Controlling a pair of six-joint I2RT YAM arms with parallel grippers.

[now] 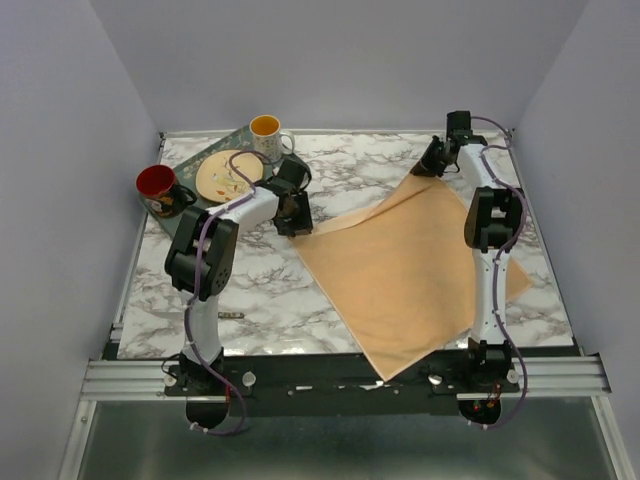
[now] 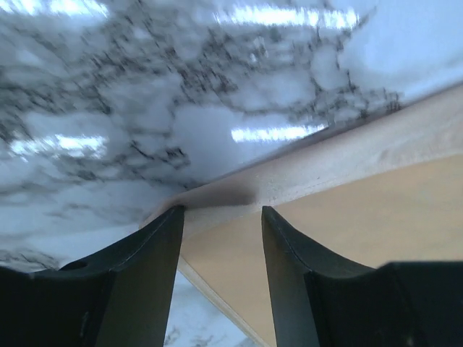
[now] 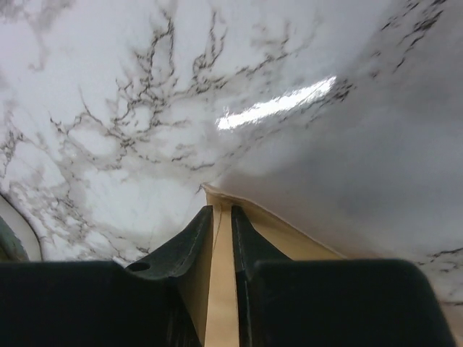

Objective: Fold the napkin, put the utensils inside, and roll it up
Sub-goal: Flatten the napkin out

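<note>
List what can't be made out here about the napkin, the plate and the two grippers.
1. Top view: the left gripper sits over the napkin's left corner, so that corner is partly hidden there.
2. Top view: the right arm covers a strip of the napkin.
3. Top view: the marks on the plate are too small to identify.
4. Wrist views: the frame edges and the dark fingers cut off all but a napkin corner.

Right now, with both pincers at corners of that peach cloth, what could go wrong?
The right pincer pinches only the far tip of the napkin, so the cloth might slip free when lifted. The left pincer stands open around the left corner; it could close off the edge, leaving a lopsided fold. The left arm is close to the red mug; a wide swing might knock it.
</note>
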